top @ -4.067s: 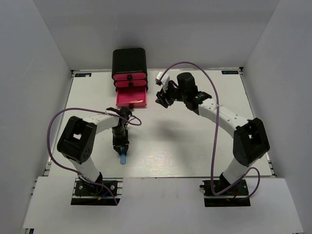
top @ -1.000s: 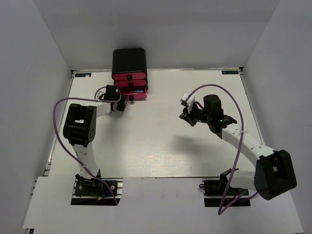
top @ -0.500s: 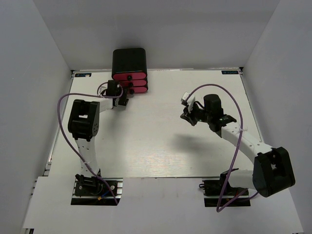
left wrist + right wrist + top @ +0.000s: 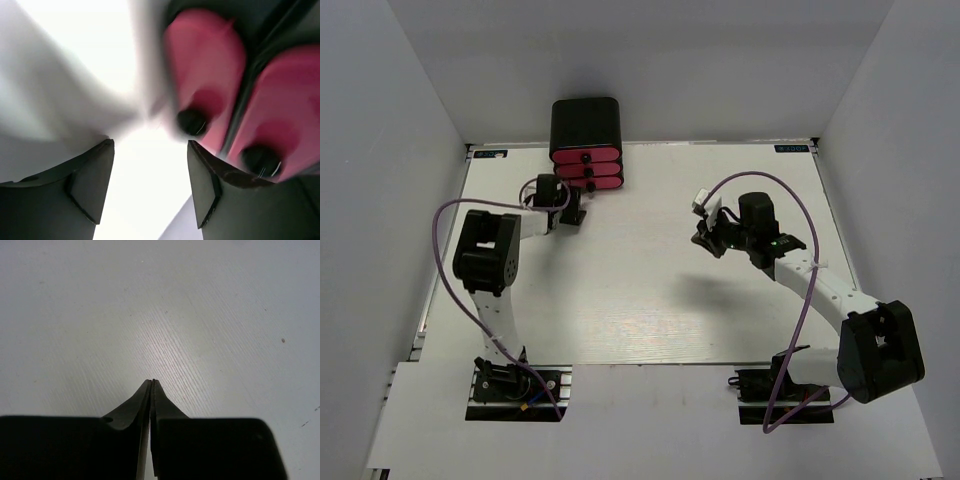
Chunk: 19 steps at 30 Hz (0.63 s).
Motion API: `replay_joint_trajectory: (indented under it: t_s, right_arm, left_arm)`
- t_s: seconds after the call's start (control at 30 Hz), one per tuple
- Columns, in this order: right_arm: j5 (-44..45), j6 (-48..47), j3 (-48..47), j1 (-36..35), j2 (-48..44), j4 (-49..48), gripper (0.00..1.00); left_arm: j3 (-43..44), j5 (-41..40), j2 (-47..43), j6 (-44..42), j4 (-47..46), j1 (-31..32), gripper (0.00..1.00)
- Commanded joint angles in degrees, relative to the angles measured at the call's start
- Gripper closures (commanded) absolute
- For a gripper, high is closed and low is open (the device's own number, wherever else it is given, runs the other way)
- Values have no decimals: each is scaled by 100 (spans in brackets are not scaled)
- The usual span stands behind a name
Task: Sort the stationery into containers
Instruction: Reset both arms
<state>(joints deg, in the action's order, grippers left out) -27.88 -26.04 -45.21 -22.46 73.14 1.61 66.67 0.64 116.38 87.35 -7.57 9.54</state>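
Note:
The rounded black cabinet (image 4: 585,120) stands at the back left with its three pink drawers (image 4: 588,170) all pushed in. No stationery piece shows in any view. My left gripper (image 4: 575,214) is open and empty, just in front of the bottom drawer and apart from it. In the left wrist view my open left gripper (image 4: 150,185) faces two blurred pink drawers (image 4: 205,60) with black knobs (image 4: 192,121). My right gripper (image 4: 702,240) is shut and empty over the bare table right of centre; in the right wrist view it (image 4: 151,385) is pressed shut with nothing between the fingers.
The white table (image 4: 650,300) is walled by grey panels at left, right and back. Purple cables loop off both arms. The cabinet stands against the back edge.
The bottom drawer, open earlier, is now shut. My left gripper carried a blue piece to the drawer, pushed it in, and has drawn back a little. The right arm withdrew to right of centre.

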Motion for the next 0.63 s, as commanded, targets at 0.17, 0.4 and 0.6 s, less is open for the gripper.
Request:
replay_joint_trajectory:
  t_s: [0.17,0.4,0.6]
  right_arm:
    - [37,160,-76,57,-230,86,37]
    - [1239,1610,-277,48,-432,50,10]
    - [1714,1866,-340,40,-870,148,10]
  left_arm:
    - [-1639,1069,-1880,-1787,1036,136,18]
    - [-1947,1061,-4147,-4154,1837,136,1]
    - [-2132,1008,-5658,-5025,2163,136,1]
